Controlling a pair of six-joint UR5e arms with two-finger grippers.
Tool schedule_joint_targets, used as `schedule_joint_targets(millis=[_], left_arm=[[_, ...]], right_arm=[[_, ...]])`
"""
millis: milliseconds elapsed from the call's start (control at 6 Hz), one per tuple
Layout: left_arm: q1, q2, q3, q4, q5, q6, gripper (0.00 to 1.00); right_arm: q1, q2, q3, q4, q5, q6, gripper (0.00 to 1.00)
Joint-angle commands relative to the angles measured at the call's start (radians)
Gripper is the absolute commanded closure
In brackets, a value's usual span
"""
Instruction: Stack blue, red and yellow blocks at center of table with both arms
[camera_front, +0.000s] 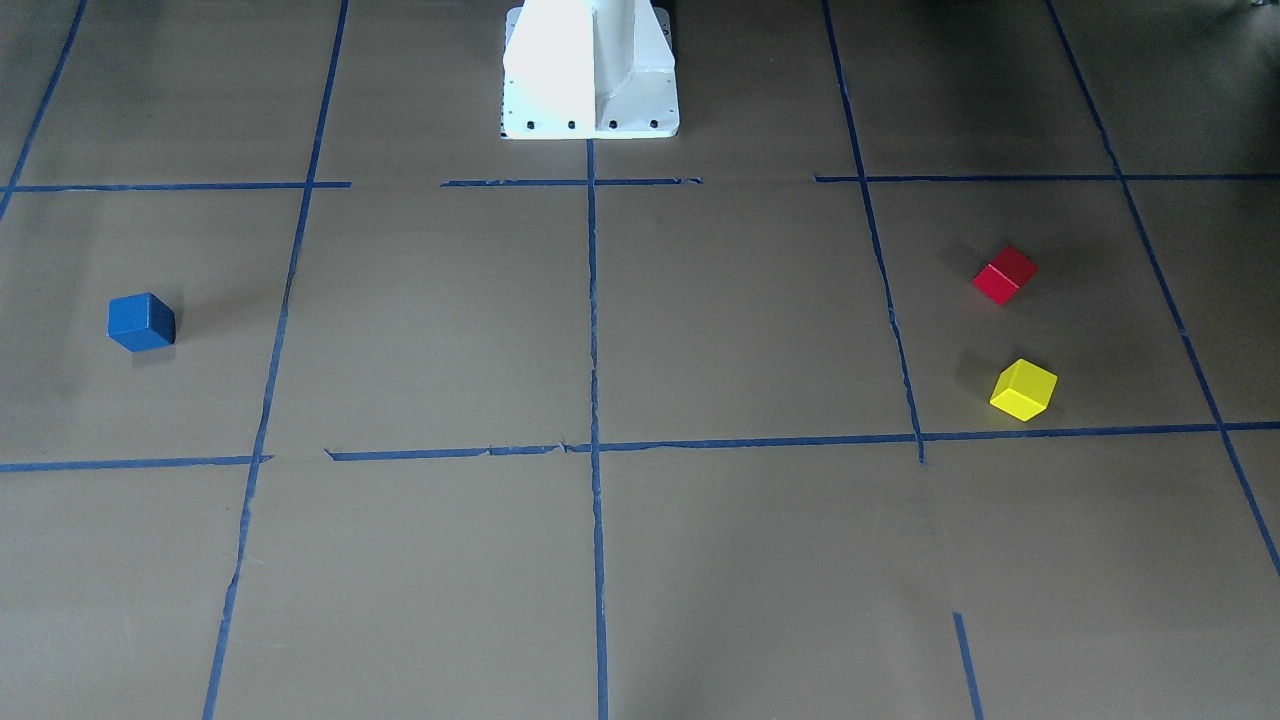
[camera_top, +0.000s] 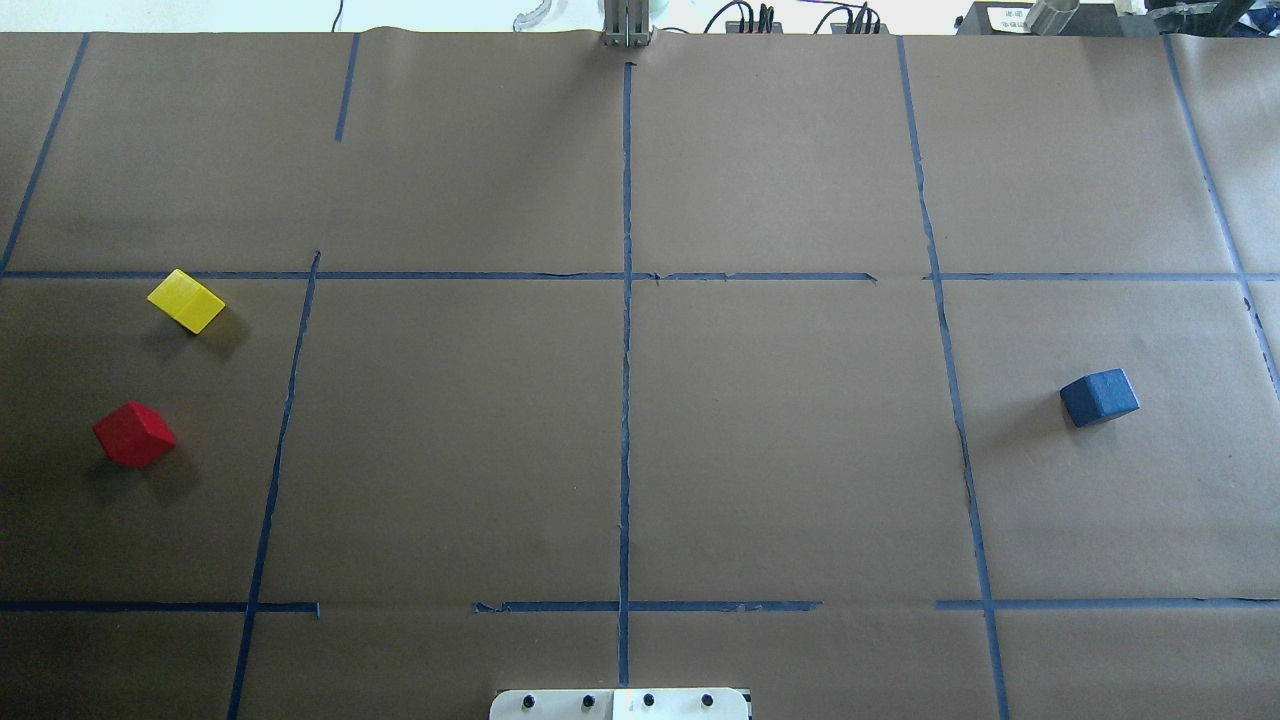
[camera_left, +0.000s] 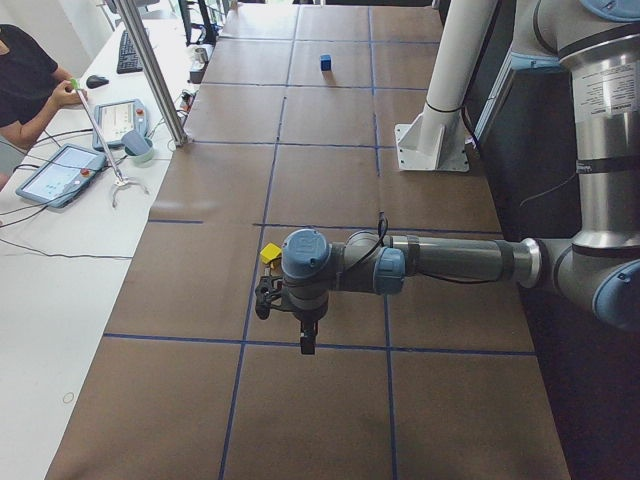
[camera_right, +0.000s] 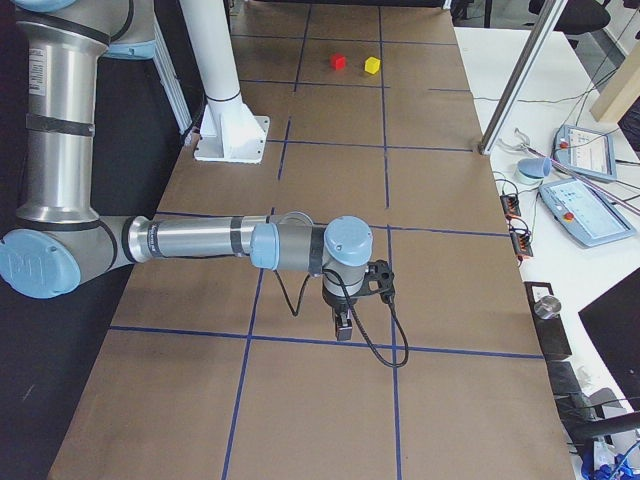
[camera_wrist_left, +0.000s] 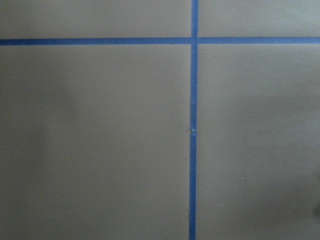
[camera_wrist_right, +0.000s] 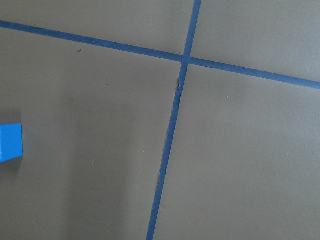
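Far right on the bench (camera_top: 780, 450), the blue block (camera_top: 1099, 397) is to be straddled squarely; the right hand (camera_right: 342, 328) is spread wide open.

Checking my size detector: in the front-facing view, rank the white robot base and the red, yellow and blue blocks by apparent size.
1. white robot base, clearly largest.
2. blue block, red block, yellow block: all look alike, so unranked.

3 unstacked blocks: blue (camera_top: 1099, 397), red (camera_top: 134, 434), yellow (camera_top: 186, 300)
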Motion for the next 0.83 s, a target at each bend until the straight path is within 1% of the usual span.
schedule_joint_targets(millis=[0,500,667], left_arm=[[0.05,0.007,-0.037,0.006,0.0,-0.002,0.0],[0.086,0.01,-0.082,-0.002,-0.003,-0.002,0.0],[0.086,0.01,-0.086,0.005,-0.034,-0.005,0.0]], right_arm=[[0.0,-0.015,-0.004,0.006,0.007,0.001,0.0],[-0.001,-0.015,-0.004,0.009,0.027,-0.003,0.0],[-0.001,-0.017,-0.004,0.01,0.027,-0.008,0.0]])
